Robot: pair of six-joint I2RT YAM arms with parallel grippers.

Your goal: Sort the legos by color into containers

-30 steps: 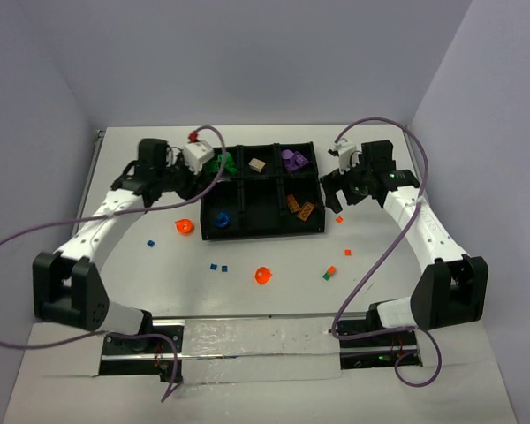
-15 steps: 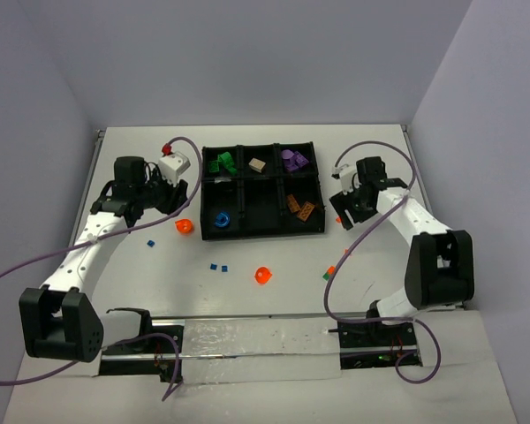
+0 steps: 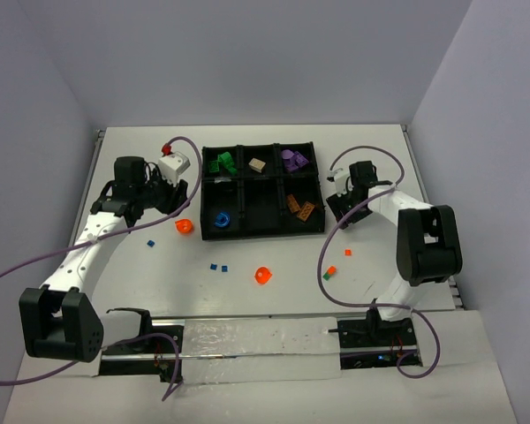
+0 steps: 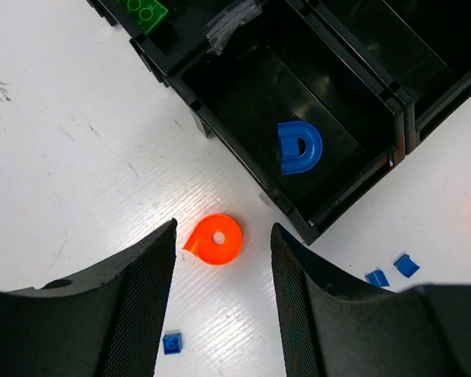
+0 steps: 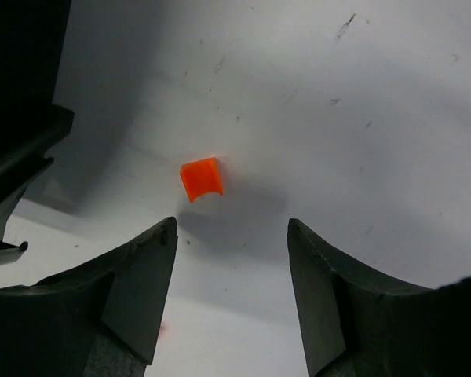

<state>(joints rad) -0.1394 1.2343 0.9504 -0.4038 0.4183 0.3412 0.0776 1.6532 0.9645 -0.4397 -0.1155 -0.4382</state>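
The black tray (image 3: 246,190) has six containers holding sorted legos: green (image 3: 221,163), tan (image 3: 257,164), purple (image 3: 291,160), a blue D-shaped piece (image 4: 300,147) and brown ones (image 3: 302,208). My left gripper (image 4: 223,228) hangs open just left of the tray, high over the table. An orange round lego (image 4: 216,239) lies on the table below its fingertips, untouched. My right gripper (image 5: 231,224) is open at the tray's right side, and a small orange lego (image 5: 202,178) lies just beyond its tips. In the top view that gripper (image 3: 338,210) hides this piece.
Loose legos lie in front of the tray: an orange round one (image 3: 263,276), two blue ones (image 3: 217,266), another blue (image 3: 149,243), two orange (image 3: 347,253) (image 3: 331,270) and a green (image 3: 325,276). The tray's wall (image 5: 23,133) is close on my right gripper's left.
My left arm came off the tray's back-left container sideways to high above the round orange lego, then held still. My right gripper came down close to the table and narrowed its jaws.
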